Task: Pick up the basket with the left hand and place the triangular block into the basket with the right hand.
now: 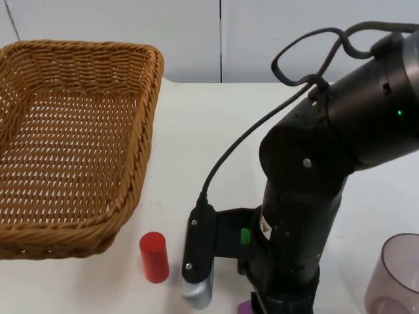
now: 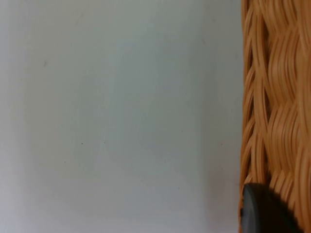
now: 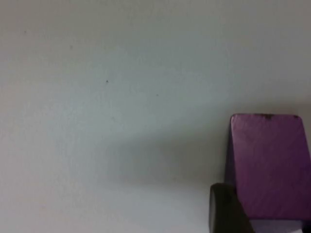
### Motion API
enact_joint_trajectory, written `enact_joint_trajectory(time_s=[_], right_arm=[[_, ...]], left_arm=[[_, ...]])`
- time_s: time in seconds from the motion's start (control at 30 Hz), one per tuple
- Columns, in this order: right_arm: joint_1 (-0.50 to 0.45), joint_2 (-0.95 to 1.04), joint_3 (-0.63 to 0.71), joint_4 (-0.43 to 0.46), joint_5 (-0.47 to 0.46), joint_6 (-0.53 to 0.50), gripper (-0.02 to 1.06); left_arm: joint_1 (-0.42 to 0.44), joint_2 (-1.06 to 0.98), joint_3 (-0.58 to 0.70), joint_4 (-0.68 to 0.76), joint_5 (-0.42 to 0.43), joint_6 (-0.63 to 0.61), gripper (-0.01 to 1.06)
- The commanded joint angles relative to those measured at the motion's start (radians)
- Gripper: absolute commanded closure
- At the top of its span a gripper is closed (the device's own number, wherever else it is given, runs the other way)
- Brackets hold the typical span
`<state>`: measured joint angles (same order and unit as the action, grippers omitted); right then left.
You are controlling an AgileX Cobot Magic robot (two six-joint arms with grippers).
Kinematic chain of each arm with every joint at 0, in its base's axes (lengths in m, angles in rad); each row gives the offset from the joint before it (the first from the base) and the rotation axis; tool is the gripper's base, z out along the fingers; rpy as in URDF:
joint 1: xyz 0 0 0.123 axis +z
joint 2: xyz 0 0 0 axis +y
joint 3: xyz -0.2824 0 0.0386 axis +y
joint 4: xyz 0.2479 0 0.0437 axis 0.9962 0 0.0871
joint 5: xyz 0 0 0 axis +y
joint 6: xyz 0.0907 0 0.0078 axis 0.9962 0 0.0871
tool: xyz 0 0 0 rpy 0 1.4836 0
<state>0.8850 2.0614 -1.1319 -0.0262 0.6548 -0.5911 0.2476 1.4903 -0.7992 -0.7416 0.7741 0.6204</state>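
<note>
The woven wicker basket [image 1: 78, 131] takes up the left of the top view, its open side facing up. In the left wrist view its rim [image 2: 274, 97] runs beside a black fingertip [image 2: 265, 211], and my left gripper [image 2: 286, 216] is shut on that rim. My right arm reaches down at the table's near edge. There my right gripper [image 3: 272, 213] is shut on the purple triangular block [image 3: 267, 160], and one fingertip [image 3: 226, 208] presses its side. A sliver of the block [image 1: 243, 306] peeks out under the arm in the top view.
A red cylinder [image 1: 154, 256] stands just in front of the basket's near right corner. The silver part beside it is the wrist camera on my right arm. A translucent purple cup [image 1: 396, 275] sits at the near right. The grey partition wall [image 1: 275, 33] closes the far side.
</note>
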Motion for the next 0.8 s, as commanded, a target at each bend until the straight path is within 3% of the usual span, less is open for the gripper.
enact_joint_trajectory(time_s=[0.0, 0.27, 0.53, 0.77], right_arm=[[-0.004, -0.008, -0.004, 0.003, 0.006, -0.008, 1.05], [-0.004, -0.135, -0.004, 0.008, 0.153, -0.007, 1.05], [-0.004, -0.426, -0.004, 0.006, 0.337, 0.002, 1.05], [-0.004, -0.571, -0.004, 0.006, 0.323, 0.074, 1.05]], left_arm=[[0.002, -0.014, 0.000, -0.031, 0.009, 0.003, 1.05], [0.002, -0.014, 0.000, -0.031, 0.009, 0.003, 1.05], [0.002, -0.014, 0.000, -0.033, 0.013, 0.003, 1.05], [0.002, -0.014, 0.000, -0.033, 0.020, 0.003, 1.05]])
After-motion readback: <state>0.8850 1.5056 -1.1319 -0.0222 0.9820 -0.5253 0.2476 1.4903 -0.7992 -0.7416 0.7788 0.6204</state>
